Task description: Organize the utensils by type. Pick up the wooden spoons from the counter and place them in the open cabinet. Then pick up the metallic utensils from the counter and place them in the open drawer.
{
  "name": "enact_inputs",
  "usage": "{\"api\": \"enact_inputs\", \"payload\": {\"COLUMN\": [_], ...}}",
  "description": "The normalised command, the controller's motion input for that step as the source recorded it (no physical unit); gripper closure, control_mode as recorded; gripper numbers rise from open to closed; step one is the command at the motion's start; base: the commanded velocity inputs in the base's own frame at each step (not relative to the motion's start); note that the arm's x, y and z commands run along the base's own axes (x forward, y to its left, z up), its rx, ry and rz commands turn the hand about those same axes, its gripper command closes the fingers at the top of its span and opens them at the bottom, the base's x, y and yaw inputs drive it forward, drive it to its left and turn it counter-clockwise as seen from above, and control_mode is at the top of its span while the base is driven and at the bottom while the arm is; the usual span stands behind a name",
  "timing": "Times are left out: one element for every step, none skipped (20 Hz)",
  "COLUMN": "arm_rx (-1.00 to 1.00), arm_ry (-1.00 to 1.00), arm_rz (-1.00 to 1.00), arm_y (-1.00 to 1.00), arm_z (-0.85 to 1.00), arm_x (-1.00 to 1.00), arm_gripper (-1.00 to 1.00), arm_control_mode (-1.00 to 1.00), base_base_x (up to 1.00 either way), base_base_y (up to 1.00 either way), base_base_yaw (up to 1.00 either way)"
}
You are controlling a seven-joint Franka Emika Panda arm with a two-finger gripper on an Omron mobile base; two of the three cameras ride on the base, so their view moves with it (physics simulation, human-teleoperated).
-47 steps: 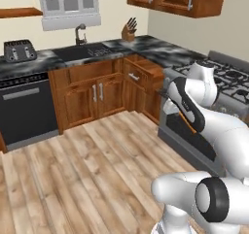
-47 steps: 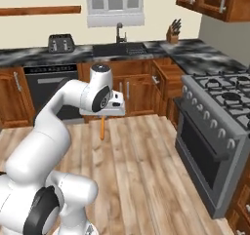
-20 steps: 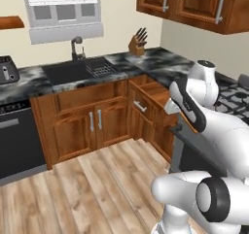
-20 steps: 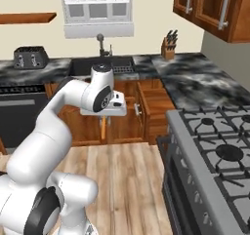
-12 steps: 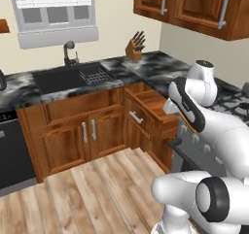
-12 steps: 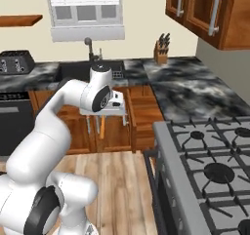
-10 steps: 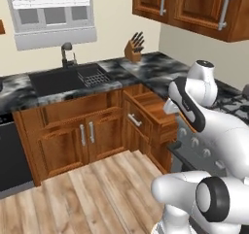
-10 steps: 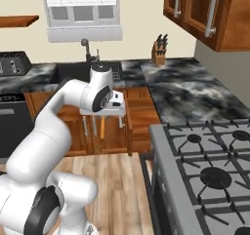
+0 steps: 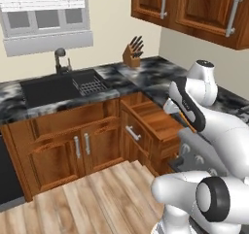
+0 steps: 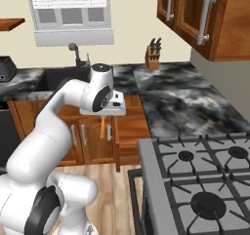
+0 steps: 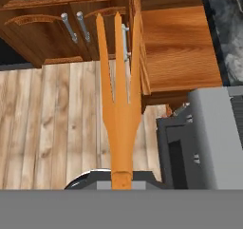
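My gripper (image 10: 103,115) is shut on the wooden fork-like utensil (image 11: 117,95), an orange-brown piece with three long tines. The utensil hangs down from the hand (image 10: 102,129), above the wood floor and just in front of the open drawer (image 9: 151,117). In the hand view its tines point at the drawer's front corner, with the light wood lining (image 11: 179,52) to the right. A bit of it shows behind the arm (image 9: 187,123). The black-and-grey marble counter (image 10: 181,98) runs behind and to the right. The oval-bowled wooden spoon and the grey metal spoon are out of view.
A knife block (image 9: 132,54) stands on the counter's back corner, next to the sink (image 9: 53,86) with its tap. The stove (image 10: 205,180) sits close at the right. Upper cabinets (image 9: 194,7) have their doors shut. Lower cabinet doors (image 9: 80,148) stand left of the drawer.
The whole scene has shifted as the base drove toward the counter corner; drawer and stove are now nearer. The arm holds the same pose with the wooden fork still gripped.
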Motion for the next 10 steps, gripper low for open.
{"api": "enact_inputs", "payload": {"arm_rx": [0.00,0.00,0.00,0.00,0.00,0.00,0.00,0.00,0.00,0.00], "arm_ry": [0.00,0.00,0.00,0.00,0.00,0.00,0.00,0.00,0.00,0.00], "arm_rz": [0.00,0.00,0.00,0.00,0.00,0.00,0.00,0.00,0.00,0.00], "arm_y": [0.00,0.00,0.00,0.00,0.00,0.00,0.00,0.00,0.00,0.00], "arm_z": [0.00,0.00,0.00,0.00,0.00,0.00,0.00,0.00,0.00,0.00], "arm_x": [0.00,0.00,0.00,0.00,0.00,0.00,0.00,0.00,0.00,0.00], "arm_gripper": [1.00,1.00,1.00,1.00,1.00,1.00,1.00,1.00,1.00,1.00], "arm_control_mode": [1.00,1.00,1.00,1.00,1.00,1.00,1.00,1.00,1.00,1.00], "base_base_x": [0.61,0.61,0.61,0.58,0.58,0.57,0.57,0.57,0.56,0.52], "base_base_y": [-0.23,-0.24,-0.26,-0.28,-0.29,-0.31,-0.31,-0.32,-0.32,-0.31], "base_base_yaw": [0.00,0.00,0.00,0.00,0.00,0.00,0.00,0.00,0.00,0.00]}}
